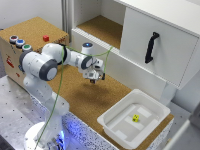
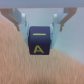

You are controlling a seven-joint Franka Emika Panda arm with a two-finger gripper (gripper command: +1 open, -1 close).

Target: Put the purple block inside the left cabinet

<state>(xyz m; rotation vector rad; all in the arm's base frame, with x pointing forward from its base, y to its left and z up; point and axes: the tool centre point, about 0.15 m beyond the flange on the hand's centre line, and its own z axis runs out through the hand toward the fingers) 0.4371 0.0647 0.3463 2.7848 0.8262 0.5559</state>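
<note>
A small dark purple cube (image 2: 41,42) marked with a yellow letter is gripped between the fingers of the claw (image 1: 94,79). The doorless white cabinet section with cork floor (image 1: 102,27) is seen beyond, higher than the raised claw.

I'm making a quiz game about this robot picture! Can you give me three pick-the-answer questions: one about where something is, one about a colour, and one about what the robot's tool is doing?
1. Where is the yellow dotted cube?
A. in the white tray
B. on the brown box
C. on the robot's arm

2. What colour is the door handle?
A. red
B. black
C. green

3. What is the tool doing?
A. open and empty
B. shut on the purple block
C. holding a red block

Answers:
1 A: the cube lies on the tray's floor.
2 B: the handle looks black.
3 B: the wrist view shows the block pinched between both fingers.
</note>
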